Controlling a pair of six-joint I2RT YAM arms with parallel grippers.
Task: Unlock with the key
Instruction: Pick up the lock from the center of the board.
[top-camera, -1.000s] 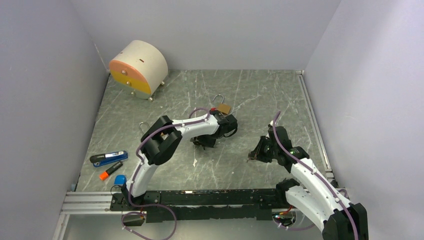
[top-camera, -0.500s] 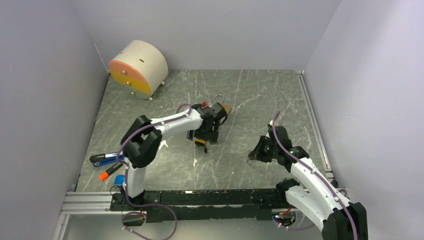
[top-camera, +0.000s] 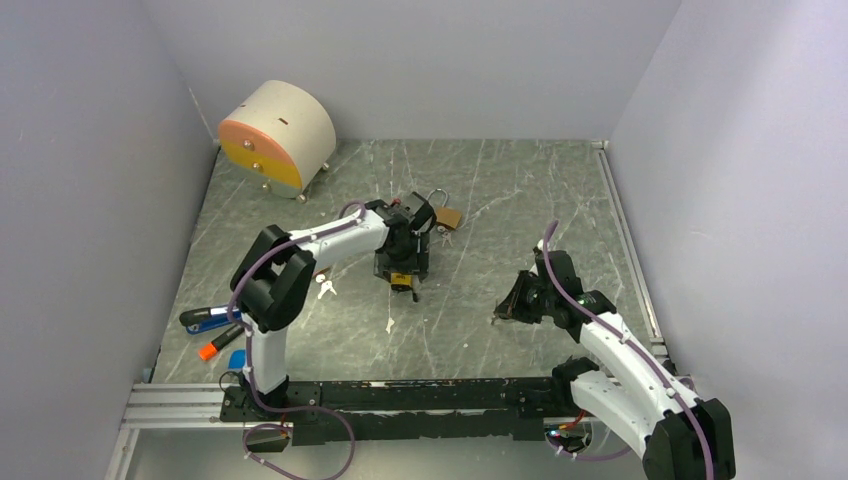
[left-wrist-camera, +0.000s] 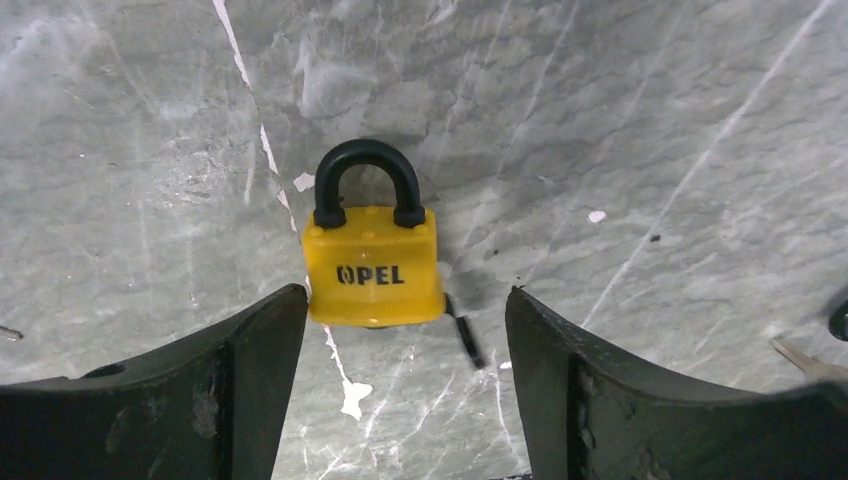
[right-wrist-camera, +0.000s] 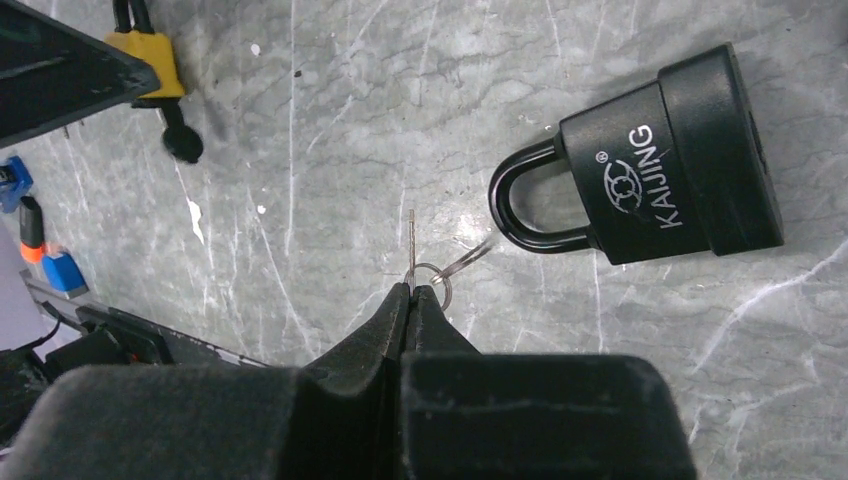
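Note:
A yellow padlock (left-wrist-camera: 372, 268) marked OPEL, with a black shackle, lies flat on the marble table. A black keyhole cap lies at its lower right corner. My left gripper (left-wrist-camera: 405, 300) is open just above it, and the padlock's base sits between the fingertips without touching them. In the top view the left gripper (top-camera: 404, 258) hovers over the yellow padlock (top-camera: 402, 281). My right gripper (right-wrist-camera: 412, 290) is shut on a thin silver key (right-wrist-camera: 412, 240) with a ring. A black KAIJING padlock (right-wrist-camera: 665, 160) lies to its right. The right gripper (top-camera: 503, 313) stands at mid-right in the top view.
A brass padlock (top-camera: 447, 216) lies behind the left gripper. A round beige and orange drawer box (top-camera: 275, 135) stands at the back left. A blue cutter (top-camera: 215, 317), an orange marker (top-camera: 220, 342) and loose small keys (top-camera: 325, 288) lie at the front left.
My left arm has swung left, and its gripper has turned above the yellow padlock. My right arm has not moved.

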